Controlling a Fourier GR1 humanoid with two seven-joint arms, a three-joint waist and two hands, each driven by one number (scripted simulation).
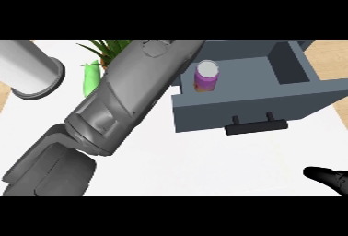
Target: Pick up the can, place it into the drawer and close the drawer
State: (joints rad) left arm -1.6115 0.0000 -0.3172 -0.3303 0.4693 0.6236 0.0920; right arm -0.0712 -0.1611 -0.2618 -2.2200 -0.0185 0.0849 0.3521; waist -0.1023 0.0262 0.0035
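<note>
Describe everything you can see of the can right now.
The can stands upright inside the open grey drawer, near its left front corner. It has a purple body, a pale, whitish top and an orange-brown band at the base. Its bottom rests on the drawer floor. The left forearm passes close beside it on the left; no robot hand can be seen holding it.

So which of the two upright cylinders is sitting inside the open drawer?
The small purple can with a white lid, upright inside the grey drawer. The large white-and-grey cylinder stands outside it, on the counter at far left.
</note>
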